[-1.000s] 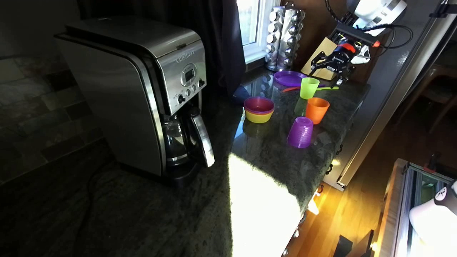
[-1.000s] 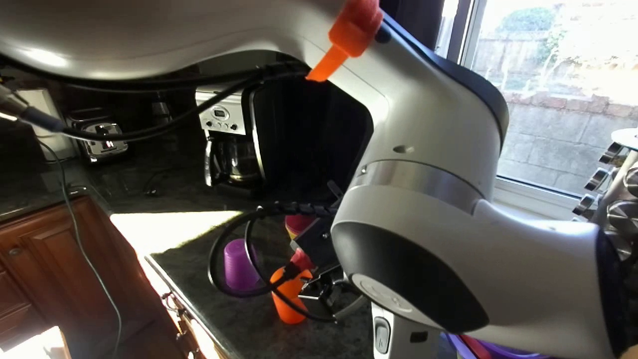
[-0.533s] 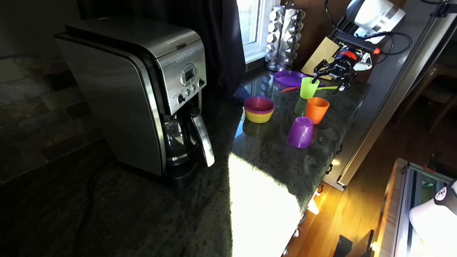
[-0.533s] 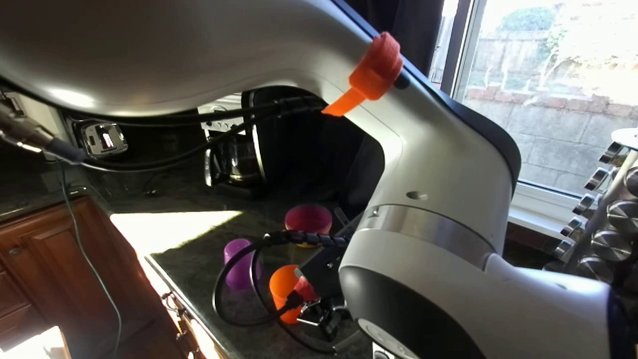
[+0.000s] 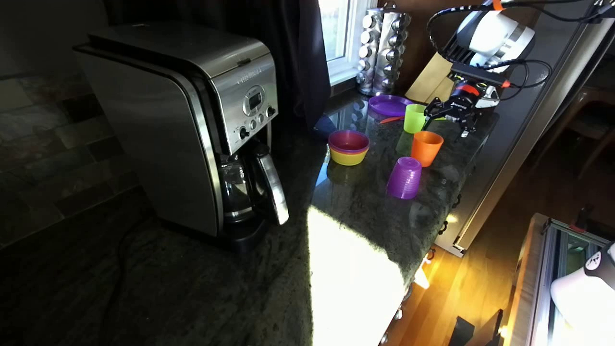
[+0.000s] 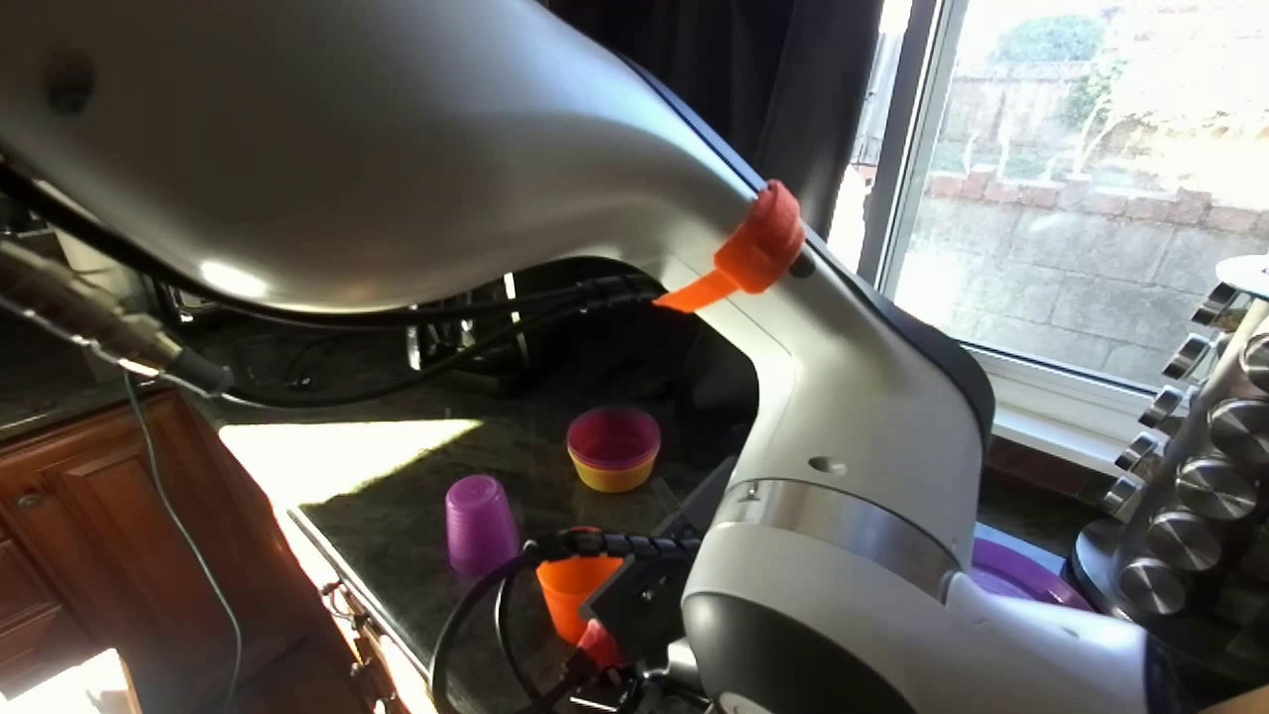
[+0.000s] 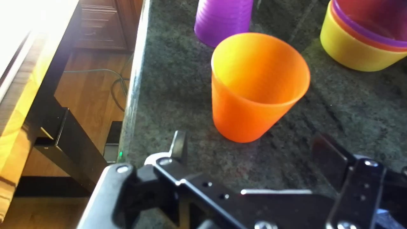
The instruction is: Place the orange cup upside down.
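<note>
Fingers (image 7: pixel 331 160) spread, gap to orange cup (image 7: pixel 254 95), counter edge (image 7: pixel 134 82)

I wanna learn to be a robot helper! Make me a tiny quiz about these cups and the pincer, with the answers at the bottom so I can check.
1. True or false: the orange cup stands with its mouth up.

2. Which of these is upside down?
A) green cup
B) purple cup
C) orange cup

3. Fill the gap: in the wrist view, the pincer holds nothing and is ____.

Key:
1. True: you can see down inside it.
2. B: its closed base is on top.
3. Open.
</note>
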Available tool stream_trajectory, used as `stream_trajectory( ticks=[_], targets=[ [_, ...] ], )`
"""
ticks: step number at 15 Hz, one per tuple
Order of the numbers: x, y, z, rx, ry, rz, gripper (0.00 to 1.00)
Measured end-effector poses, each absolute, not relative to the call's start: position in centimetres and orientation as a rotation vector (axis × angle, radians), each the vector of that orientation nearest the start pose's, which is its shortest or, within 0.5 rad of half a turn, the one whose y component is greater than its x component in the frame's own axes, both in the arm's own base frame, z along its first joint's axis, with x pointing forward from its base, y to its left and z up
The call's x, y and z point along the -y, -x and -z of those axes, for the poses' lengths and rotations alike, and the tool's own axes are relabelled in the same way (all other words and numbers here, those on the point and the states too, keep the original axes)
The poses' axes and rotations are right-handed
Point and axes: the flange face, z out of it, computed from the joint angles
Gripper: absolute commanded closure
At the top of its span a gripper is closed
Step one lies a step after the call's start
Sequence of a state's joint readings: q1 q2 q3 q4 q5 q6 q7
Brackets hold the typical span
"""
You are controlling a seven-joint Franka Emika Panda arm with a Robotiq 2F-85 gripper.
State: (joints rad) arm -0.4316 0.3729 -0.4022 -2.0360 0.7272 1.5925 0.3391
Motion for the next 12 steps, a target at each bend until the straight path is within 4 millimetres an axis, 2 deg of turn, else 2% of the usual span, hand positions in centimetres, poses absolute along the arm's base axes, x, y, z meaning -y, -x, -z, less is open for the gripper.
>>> stream_trajectory(
  ticks=[3, 12],
  targets=[
    [33.1, -39.6, -24.0, -1.615, 1.686, -0.736, 0.0],
    [32.4, -39.4, -22.3, -1.644, 1.6, -0.775, 0.0]
  ],
)
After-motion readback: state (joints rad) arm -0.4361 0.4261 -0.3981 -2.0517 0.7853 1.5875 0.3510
